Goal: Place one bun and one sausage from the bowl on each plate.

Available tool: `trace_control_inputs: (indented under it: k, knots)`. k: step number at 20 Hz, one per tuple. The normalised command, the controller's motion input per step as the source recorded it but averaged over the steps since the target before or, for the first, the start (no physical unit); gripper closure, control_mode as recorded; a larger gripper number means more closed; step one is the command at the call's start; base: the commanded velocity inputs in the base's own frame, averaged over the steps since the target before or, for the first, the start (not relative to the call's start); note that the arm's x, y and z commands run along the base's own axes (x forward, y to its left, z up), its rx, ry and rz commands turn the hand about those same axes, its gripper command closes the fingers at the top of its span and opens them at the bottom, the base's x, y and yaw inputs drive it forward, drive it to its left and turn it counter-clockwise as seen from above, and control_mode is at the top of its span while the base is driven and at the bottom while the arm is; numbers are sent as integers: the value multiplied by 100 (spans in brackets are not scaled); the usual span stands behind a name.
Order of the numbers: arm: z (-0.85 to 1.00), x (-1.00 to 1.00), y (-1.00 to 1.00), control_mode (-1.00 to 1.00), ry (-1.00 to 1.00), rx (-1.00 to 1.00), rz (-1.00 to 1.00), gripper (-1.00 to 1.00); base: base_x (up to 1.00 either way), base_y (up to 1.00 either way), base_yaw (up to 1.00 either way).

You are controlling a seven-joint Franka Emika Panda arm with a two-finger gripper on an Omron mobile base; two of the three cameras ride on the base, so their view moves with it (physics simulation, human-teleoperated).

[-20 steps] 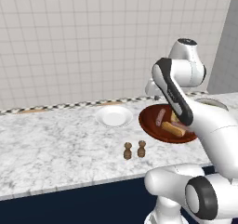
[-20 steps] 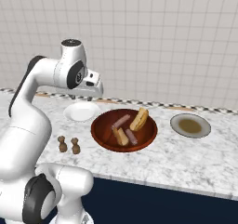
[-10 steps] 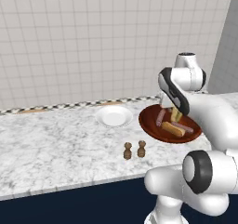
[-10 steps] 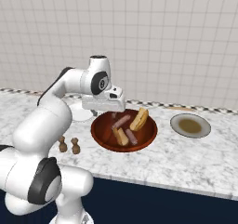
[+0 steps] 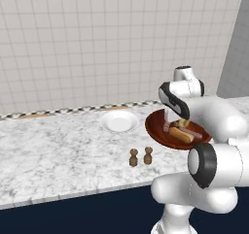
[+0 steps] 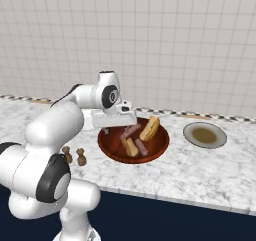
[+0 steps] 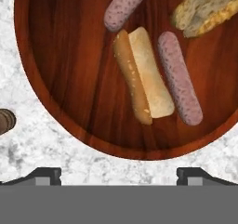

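Buns and sausages lie together in the bowl (image 5: 158,129), a wide, glossy reddish-brown dish on the marbled tabletop (image 5: 58,150). From the left base view, a white plate (image 5: 119,122) sits just left of the bowl, bare and matte, and two small brown shakers (image 5: 140,156) stand in front of the bowl, nearer the tabletop's edge. The arm's bulk covers the bowl's right side, so I can only guess that the tool hangs above its near rim.

In the right base view the bowl (image 6: 159,146) shows whole: two tan buns and two pinkish sausages inside. A second plate (image 6: 188,135) lies well to the right of the bowl; it seems to have a brownish centre, though that is too small to be sure. The tool (image 6: 112,127) hovers over the bowl's left edge, holding nothing.

In the hand view the split bun (image 7: 142,76) lies in the middle of the bowl (image 7: 42,65), soft and oblong, with one speckled sausage (image 7: 179,77) touching its side and another (image 7: 123,5) beyond it. The fingertips (image 7: 44,175) stand wide apart and empty. To do this well, the tool should centre over the bun and close across its narrow width, clear of the neighbouring sausage.
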Motion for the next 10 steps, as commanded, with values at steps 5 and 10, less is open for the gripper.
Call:
trace_control_inputs:
  k: [5, 10]
  knots:
    - [-55, 16, 0, -100, 0, -1, 3, -100, 0, 0, 0]
    - [-59, 18, -14, -100, 0, 0, 3, -100, 0, 0, 0]
